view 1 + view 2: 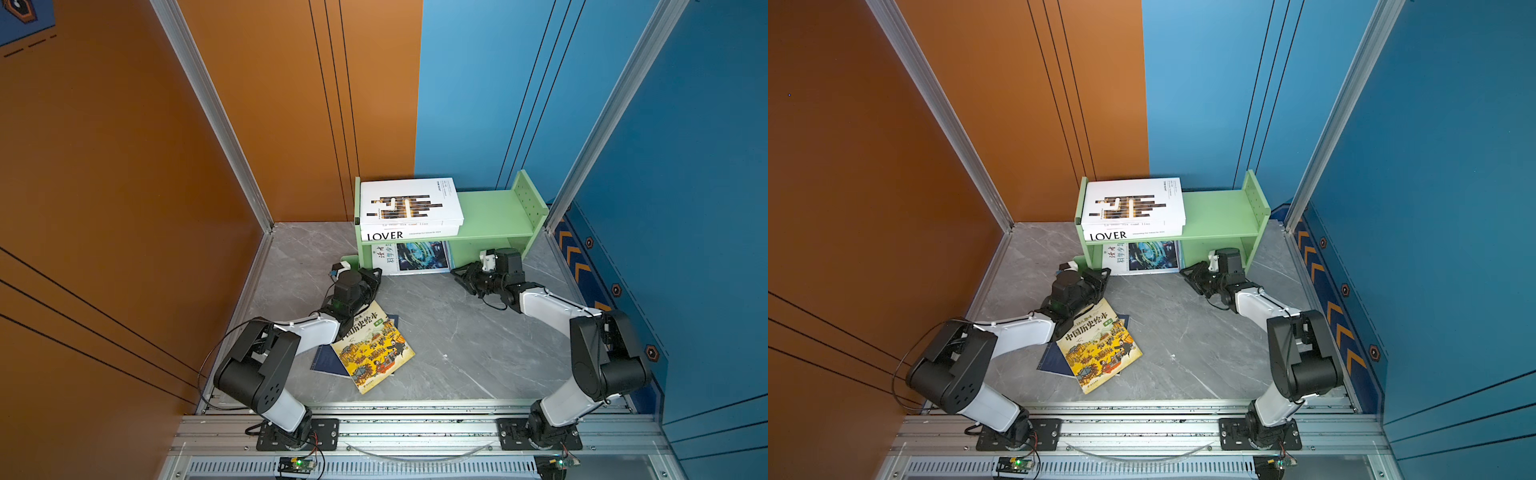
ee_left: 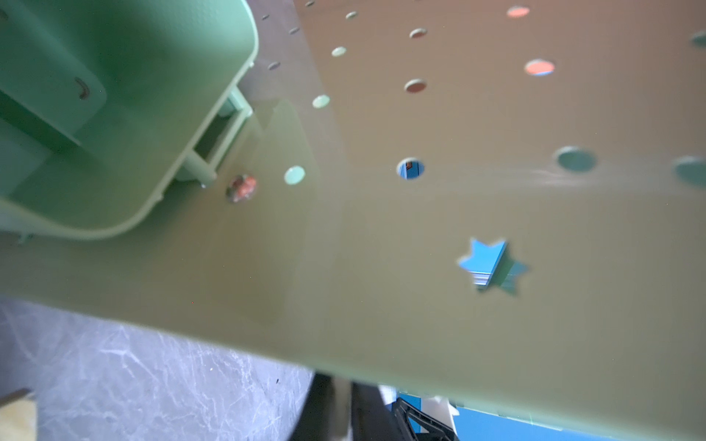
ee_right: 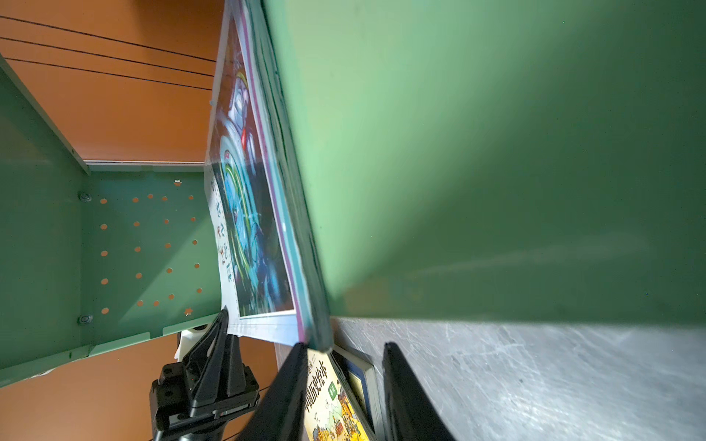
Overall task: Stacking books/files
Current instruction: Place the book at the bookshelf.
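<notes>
On the green shelf's (image 1: pixel 494 212) upper board, the white book with brown-black bars (image 1: pixel 409 203) lies on the thick white LOVER book (image 1: pixel 399 235). Below them the thin light-blue book (image 1: pixel 422 257) (image 3: pixel 252 229) lies flat in the lower compartment. My left gripper (image 1: pixel 376 272) (image 2: pixel 344 382) is at that book's left lower corner, its jaws nearly together around a pale strip; a grip does not show. My right gripper (image 1: pixel 457 274) (image 3: pixel 344 345) stands partly open just off the book's right lower corner. The yellow picture book (image 1: pixel 374 349) lies on the floor over a navy book (image 1: pixel 326 363).
The shelf stands against the back wall where the orange and blue panels meet. Its perforated left side panel (image 2: pixel 382 305) fills the left wrist view, close to the camera. Grey marble floor (image 1: pixel 457 332) stretches between both arms. An aluminium rail (image 1: pixel 415 428) runs along the front.
</notes>
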Controlling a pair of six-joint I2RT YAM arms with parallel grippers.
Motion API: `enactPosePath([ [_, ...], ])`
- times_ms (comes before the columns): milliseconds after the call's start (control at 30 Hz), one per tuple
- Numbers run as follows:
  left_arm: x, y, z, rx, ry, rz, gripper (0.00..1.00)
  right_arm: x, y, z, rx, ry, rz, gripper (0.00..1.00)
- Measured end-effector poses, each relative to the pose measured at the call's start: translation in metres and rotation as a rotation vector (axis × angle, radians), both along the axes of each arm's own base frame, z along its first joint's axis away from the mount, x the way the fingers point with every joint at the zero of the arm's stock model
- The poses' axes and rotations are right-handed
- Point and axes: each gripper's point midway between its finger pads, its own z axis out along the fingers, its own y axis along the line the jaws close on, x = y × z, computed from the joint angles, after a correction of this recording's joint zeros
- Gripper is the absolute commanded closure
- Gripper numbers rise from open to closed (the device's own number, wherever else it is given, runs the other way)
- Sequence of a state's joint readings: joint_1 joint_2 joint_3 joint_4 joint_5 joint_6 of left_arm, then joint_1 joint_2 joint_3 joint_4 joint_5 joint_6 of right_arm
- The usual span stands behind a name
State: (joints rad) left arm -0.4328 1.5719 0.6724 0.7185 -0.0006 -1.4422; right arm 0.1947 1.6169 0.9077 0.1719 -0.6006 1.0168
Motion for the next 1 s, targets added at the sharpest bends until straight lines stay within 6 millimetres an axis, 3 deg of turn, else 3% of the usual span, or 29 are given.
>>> enactPosePath([
  [200, 0.002, 0.003, 0.014, -0.023, -0.039, 0.019, 0.41, 0.000, 0.000, 0.000, 0.000, 0.000, 0.001, 0.66],
  [500, -0.008, 0.015, 0.022, 0.002, -0.019, 0.057, 0.15, 0.000, 0.001, 0.000, 0.000, 0.000, 0.002, 0.66],
  [600, -0.014, 0.021, 0.021, 0.026, 0.005, 0.070, 0.15, -0.001, 0.001, 0.001, -0.001, -0.003, 0.002, 0.65],
  [700, -0.021, 0.027, 0.025, 0.049, 0.011, 0.080, 0.08, -0.003, 0.001, 0.006, -0.007, -0.015, 0.006, 0.64],
  [1000, -0.055, 0.036, 0.049, 0.165, -0.017, 0.028, 0.06, -0.021, 0.009, 0.048, -0.072, -0.155, 0.052, 0.55],
])
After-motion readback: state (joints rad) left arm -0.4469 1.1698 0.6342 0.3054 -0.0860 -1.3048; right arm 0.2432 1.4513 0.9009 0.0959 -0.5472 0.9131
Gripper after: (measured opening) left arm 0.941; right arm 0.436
